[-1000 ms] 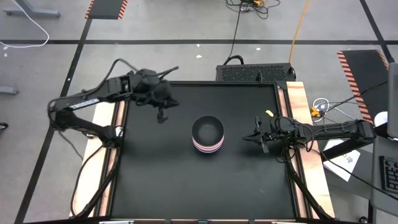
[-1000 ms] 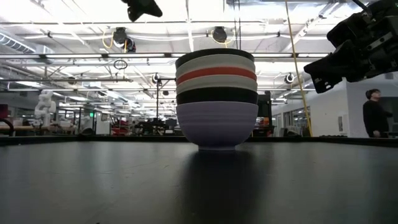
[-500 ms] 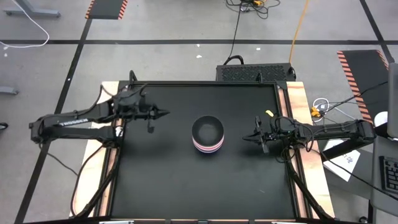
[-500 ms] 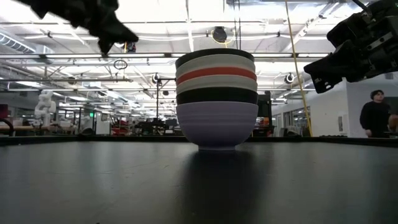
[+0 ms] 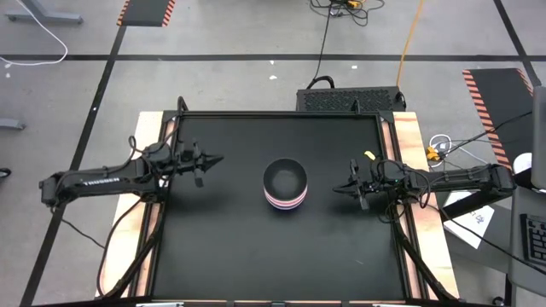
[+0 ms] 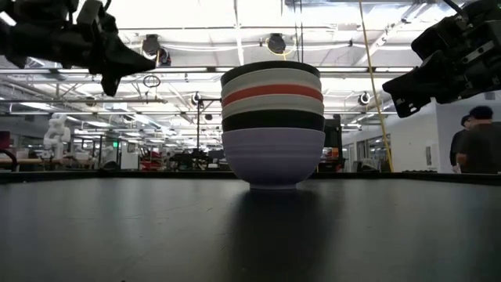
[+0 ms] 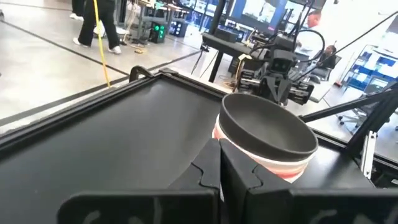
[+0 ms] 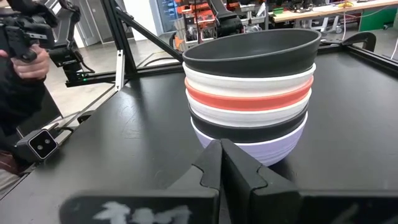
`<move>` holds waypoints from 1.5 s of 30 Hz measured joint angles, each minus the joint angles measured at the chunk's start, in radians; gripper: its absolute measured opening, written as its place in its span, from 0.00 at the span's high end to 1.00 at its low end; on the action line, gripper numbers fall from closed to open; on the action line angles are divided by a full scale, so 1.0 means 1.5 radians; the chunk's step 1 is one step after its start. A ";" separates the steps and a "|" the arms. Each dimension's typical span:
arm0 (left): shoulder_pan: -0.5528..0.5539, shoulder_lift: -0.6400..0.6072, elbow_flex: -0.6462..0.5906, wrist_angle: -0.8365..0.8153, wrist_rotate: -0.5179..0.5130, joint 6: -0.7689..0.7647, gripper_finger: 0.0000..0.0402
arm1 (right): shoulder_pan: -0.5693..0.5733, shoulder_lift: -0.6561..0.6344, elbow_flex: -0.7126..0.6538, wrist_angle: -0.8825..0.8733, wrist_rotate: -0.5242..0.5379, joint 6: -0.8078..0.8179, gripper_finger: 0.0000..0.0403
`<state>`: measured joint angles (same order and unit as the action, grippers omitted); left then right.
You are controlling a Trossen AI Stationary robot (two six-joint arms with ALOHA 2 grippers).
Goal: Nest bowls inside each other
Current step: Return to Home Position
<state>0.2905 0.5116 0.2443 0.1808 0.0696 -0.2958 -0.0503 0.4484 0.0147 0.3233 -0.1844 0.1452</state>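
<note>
The bowls stand nested in one stack on the black table's middle, resting on the lavender bowl's base. From the base up: lavender, black, white, red, white, and a black bowl on top. My left gripper is shut and empty, off the table's surface toward the left edge, fingertips pointing at the stack. My right gripper is shut and empty, right of the stack, also pointing at it.
Raised rims and wooden strips border the black tabletop. A small yellow object lies near the right rim. Bare black surface surrounds the stack. A person stands in the room beyond the table, and a hand shows by the left arm's side.
My left arm has drawn back from above the table's far-left part toward the left edge and come lower, its gripper now level and pointing at the stack. The stack and my right arm have kept still.
</note>
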 joint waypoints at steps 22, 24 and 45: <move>-0.001 -0.124 -0.156 0.108 0.103 0.001 1.00 | 0.000 0.000 0.000 0.001 0.000 -0.007 1.00; -0.001 -0.124 -0.156 0.109 0.118 0.009 1.00 | 0.000 0.000 0.000 0.005 0.006 -0.008 1.00; 0.021 -0.138 -0.156 0.002 0.164 0.107 1.00 | -0.117 0.108 0.020 0.156 0.107 -0.021 1.00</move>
<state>0.3223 0.3042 0.0101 0.1844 0.3161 -0.1352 -0.2251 0.6107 0.0444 0.5571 -0.0245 0.1142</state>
